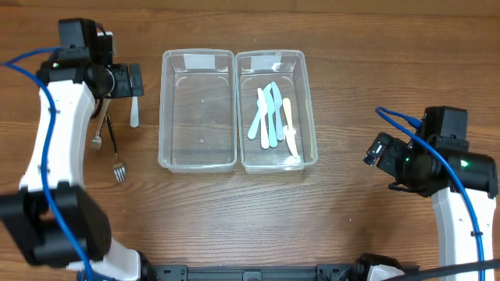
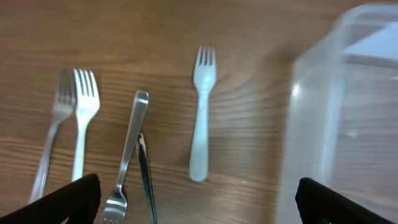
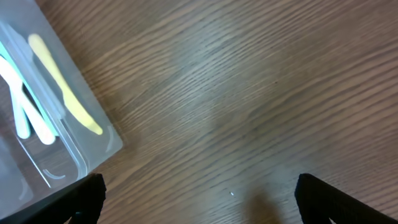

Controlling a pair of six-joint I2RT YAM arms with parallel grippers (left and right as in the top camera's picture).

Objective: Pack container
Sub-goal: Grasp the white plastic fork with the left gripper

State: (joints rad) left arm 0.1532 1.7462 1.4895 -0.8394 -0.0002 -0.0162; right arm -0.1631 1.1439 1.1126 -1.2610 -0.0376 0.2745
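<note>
Two clear plastic containers stand side by side at the table's middle. The left container point(image 1: 198, 109) is empty; its wall shows in the left wrist view point(image 2: 336, 118). The right container point(image 1: 275, 160) holds several pastel plastic knives point(image 1: 272, 115), also in the right wrist view point(image 3: 62, 87). Left of the containers lie a pale plastic fork point(image 1: 134, 109) point(image 2: 201, 112), a white fork point(image 2: 81, 118) and metal forks point(image 1: 119, 169) point(image 2: 127, 162). My left gripper point(image 1: 134, 80) point(image 2: 199, 205) is open above the forks. My right gripper point(image 1: 376, 150) point(image 3: 199, 199) is open over bare wood.
The wooden table point(image 1: 351, 62) carries the two containers in the middle and the loose forks at the left. Blue cables run along both arms.
</note>
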